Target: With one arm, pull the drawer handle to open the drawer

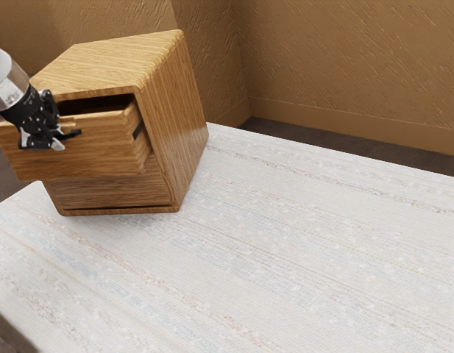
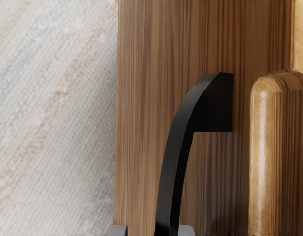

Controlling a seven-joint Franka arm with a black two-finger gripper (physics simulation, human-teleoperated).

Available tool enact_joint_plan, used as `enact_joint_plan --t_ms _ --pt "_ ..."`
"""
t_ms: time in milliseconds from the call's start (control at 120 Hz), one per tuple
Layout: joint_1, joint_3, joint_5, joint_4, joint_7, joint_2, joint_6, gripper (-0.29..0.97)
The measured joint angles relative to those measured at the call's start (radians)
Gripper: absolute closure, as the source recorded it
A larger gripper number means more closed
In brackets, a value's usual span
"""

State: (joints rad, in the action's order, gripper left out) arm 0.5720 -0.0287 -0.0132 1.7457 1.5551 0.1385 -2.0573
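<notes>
The wooden cabinet (image 1: 164, 110) is standing on the pale surface (image 1: 285, 243), in the upper left of the exterior view. Its upper drawer (image 1: 87, 151) is sticking out partly toward the left edge. The pincer (image 1: 41, 141) is staying at the drawer front. I cannot tell if it is clamped. In the wrist view the black curved handle (image 2: 190, 147) is lying just under the hand, against the drawer front.
</notes>
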Motion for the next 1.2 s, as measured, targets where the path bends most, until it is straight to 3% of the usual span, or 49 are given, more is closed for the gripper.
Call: enact_joint_plan --t_ms 1200 --pt "0.008 0.006 0.006 0.373 0.005 0.372 -0.034 0.65"
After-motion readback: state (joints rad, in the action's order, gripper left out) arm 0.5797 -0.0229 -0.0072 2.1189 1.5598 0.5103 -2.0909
